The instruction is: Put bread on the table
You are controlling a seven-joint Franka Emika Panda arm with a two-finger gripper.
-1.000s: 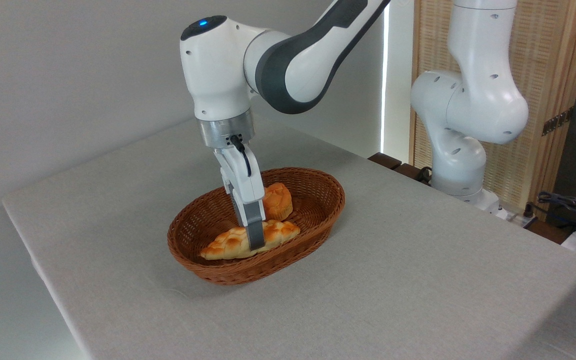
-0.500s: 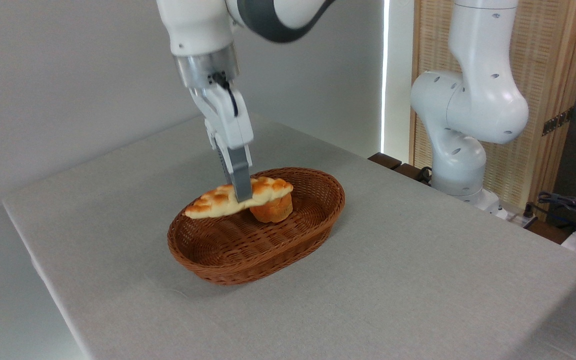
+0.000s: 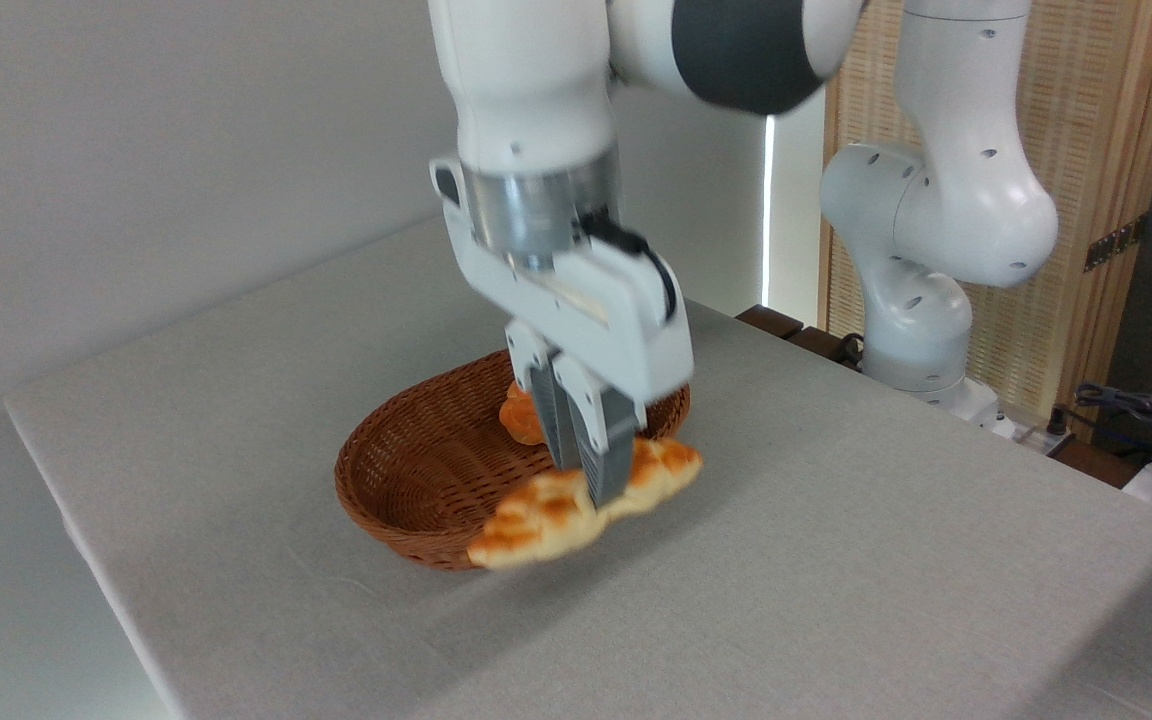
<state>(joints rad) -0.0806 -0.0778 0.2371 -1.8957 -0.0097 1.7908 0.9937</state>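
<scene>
Claw (image 3: 591, 480) clamped on the bread (image 3: 584, 501) approx mid-length, grey fingers (image 3: 613, 462) pointing down w/ the loaf pinched between them. Fingers cover the loaf's centre, so exact contact pts can't be made out. Bread is blurry; braid pattern only partly readable: golden-orange lumps w/ pale cream patches, long shape tapering at both ends, tilted so the end left of the claw sits lower. It hangs in front of the basket's (image 3: 406, 480) near rim, over the rim edge & the counter (image 3: 836, 560); whether it touches the rim or the counter can't be told.

Just behind the claw, a small round orange bun (image 3: 519, 415) lies inside the basket, mostly hidden by the fingers. Basket: brown oval wicker, tight woven ribs, right part blocked by claw body. Counter below & all around the claw: flat, light grey, cloth-like weave, cut off at the frame bottom & right. Above the claw, white arm w/ metal wrist ring, top cropped. Far right of the claw, arm's white base (image 3: 921, 300) before a slatted wood screen (image 3: 1116, 150).
</scene>
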